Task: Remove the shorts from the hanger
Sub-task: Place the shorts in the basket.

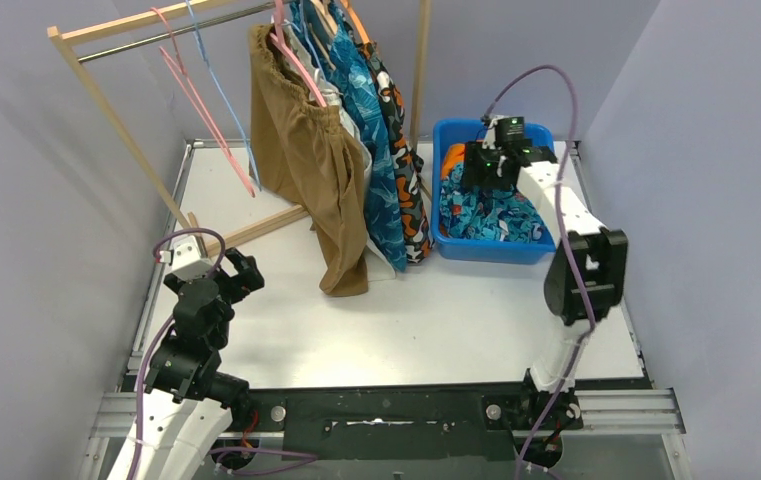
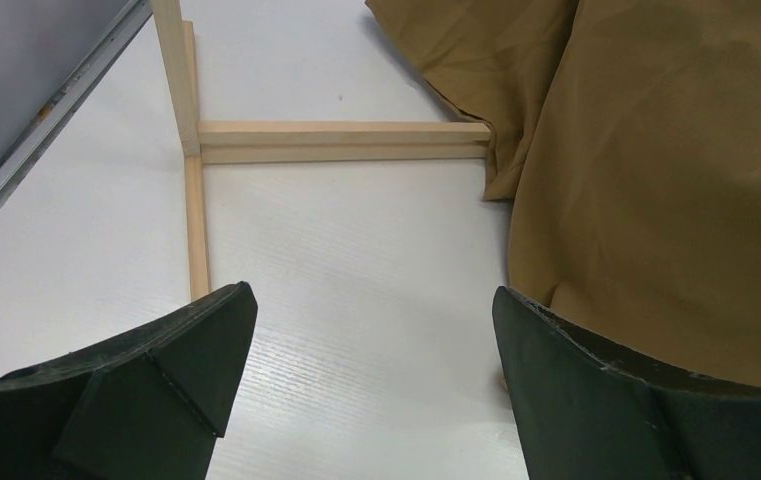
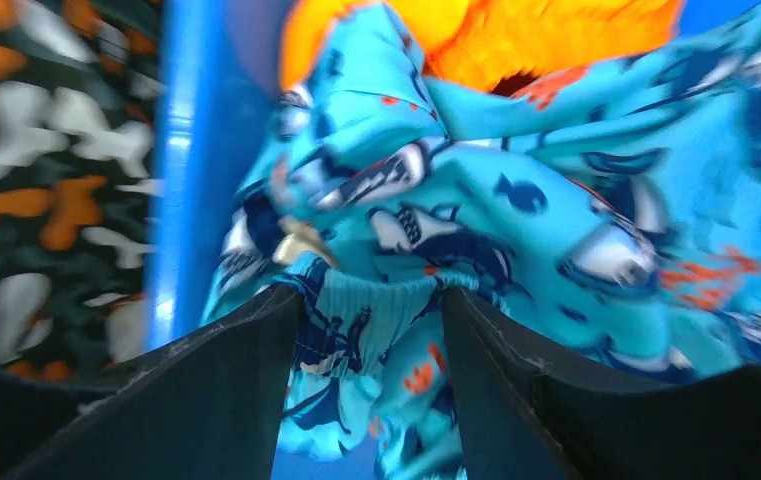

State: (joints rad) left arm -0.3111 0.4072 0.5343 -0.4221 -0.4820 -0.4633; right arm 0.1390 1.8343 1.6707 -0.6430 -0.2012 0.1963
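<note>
We find the right gripper (image 3: 371,296) lowered into the blue bin (image 1: 486,249) at the far right of the table (image 1: 436,320). Its jaws stand partly apart. The shark-print shorts (image 3: 556,200) lie heaped directly under the fingertips, and a gathered waistband crosses the gap between them. The wrist view is blurred, so we cannot rule out that cloth brushes a pad, but nothing appears pinched. The orange shorts (image 3: 516,40) lie beneath and behind the shark-print pair against the far wall of the bin. We judge the bin to be the pick-up point for pairs to be hung on the rack, which accounts for the arm reaching into it.

The left gripper (image 2: 371,295) is spread wide and holds nothing. It hovers low over the table near the rack (image 1: 136,20), aimed at the wooden foot of that rack. The brown shorts (image 1: 306,160) hang just to its right, and their hem rests on the table near the right finger. We judge this to be a waiting pose beside the nearest hanging pair.

Four pairs hang on hangers at the right end of the rail. From front to back they are the brown shorts, the white shorts (image 1: 381,262), the blue patterned shorts (image 1: 381,190) and the camouflage shorts (image 1: 411,200). The camouflage pair hangs just beside the bin's left wall. Bare hangers (image 1: 201,105) hang to the left.
</note>
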